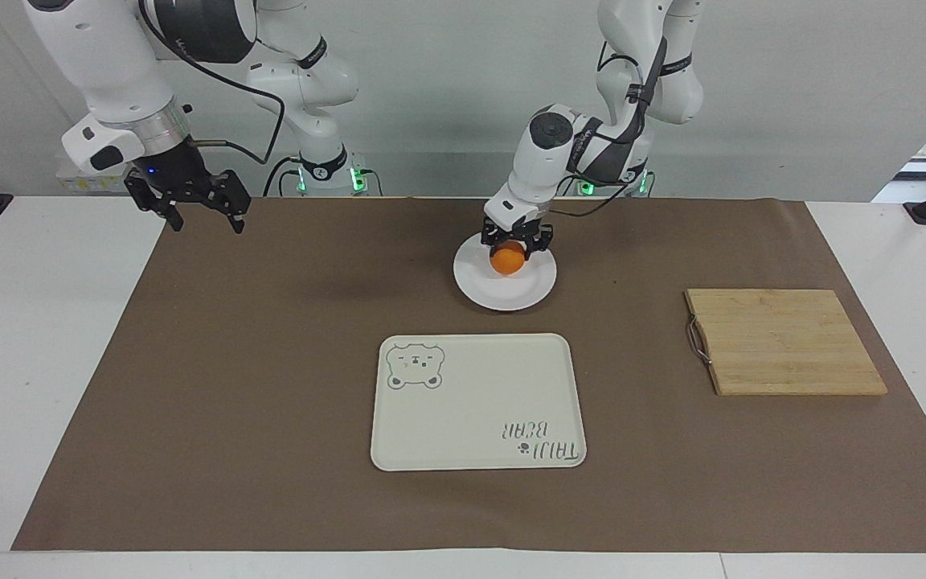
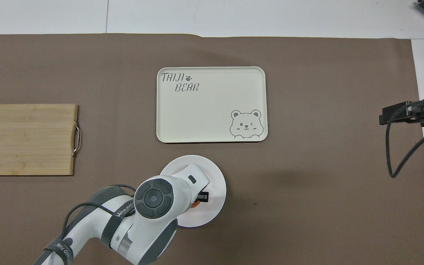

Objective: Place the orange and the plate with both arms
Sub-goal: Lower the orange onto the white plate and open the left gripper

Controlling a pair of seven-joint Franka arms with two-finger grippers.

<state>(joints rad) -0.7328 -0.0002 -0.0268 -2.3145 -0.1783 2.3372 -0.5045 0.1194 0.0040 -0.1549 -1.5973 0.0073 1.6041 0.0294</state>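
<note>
Left claw (image 1: pixel 516 242) clamps the orange (image 1: pixel 507 260) over the plate (image 1: pixel 505 296): lower gently, release centrally; right claw (image 1: pixel 187 211) waits, spread empty.

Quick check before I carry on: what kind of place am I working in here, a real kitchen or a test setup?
Most likely a lab test bench, not a kitchen: a white table under a brown paper sheet, two bench-mounted arms against a bare wall, and staged props, a cutting board and bear-print tray.

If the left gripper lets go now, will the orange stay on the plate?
Probably: the orange is round and apt to roll, but the plate has a dished centre that should catch it. The left gripper holds it low, so little bounce.
</note>
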